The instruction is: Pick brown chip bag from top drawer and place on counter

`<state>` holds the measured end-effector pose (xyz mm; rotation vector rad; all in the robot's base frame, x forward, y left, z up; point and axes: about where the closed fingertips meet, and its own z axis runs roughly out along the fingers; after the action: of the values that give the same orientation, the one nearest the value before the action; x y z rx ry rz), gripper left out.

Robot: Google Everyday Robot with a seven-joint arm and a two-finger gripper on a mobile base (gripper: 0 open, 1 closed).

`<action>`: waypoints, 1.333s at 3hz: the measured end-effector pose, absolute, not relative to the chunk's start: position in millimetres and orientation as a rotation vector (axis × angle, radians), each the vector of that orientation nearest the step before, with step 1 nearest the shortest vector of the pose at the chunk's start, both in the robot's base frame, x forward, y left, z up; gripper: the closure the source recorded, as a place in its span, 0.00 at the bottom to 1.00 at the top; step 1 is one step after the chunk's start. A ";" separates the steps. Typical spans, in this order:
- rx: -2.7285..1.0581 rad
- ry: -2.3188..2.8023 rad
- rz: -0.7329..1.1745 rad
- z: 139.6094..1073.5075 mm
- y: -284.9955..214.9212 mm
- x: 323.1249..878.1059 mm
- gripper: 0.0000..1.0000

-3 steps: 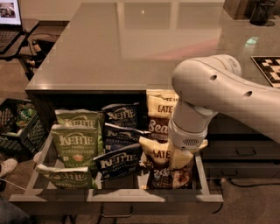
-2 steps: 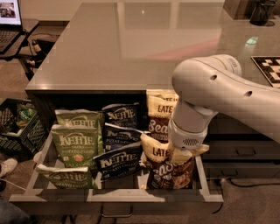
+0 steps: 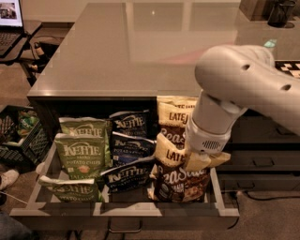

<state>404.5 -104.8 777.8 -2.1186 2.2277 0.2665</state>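
The top drawer [image 3: 122,212] is pulled open below the counter [image 3: 126,47]. Two brown "Late July" chip bags stand at its right side: a front one [image 3: 180,183] and one behind it [image 3: 173,115]. My gripper [image 3: 202,158] reaches down from the white arm [image 3: 234,79] onto the crumpled cream-yellow top band of the front brown bag. The wrist hides the gripper's tips. Green Kettle bags [image 3: 82,150] fill the drawer's left side and navy Kettle bags [image 3: 129,147] the middle.
A black crate [image 3: 18,136] stands on the floor at the left. A laptop [image 3: 9,18] sits on a side table at the far left. Darker drawer fronts [image 3: 262,159] lie to the right. A dark object [image 3: 281,11] stands at the counter's far right corner.
The arm has shifted slightly and the front brown bag's top looks more crumpled and a little raised. The front navy bag has tipped slightly; the other bags have not moved.
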 end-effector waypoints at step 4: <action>-2.097 2.212 0.170 887.4 -119.7 434.2 1.00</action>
<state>434.2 -119.7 887.4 -2.0974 2.2122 0.1697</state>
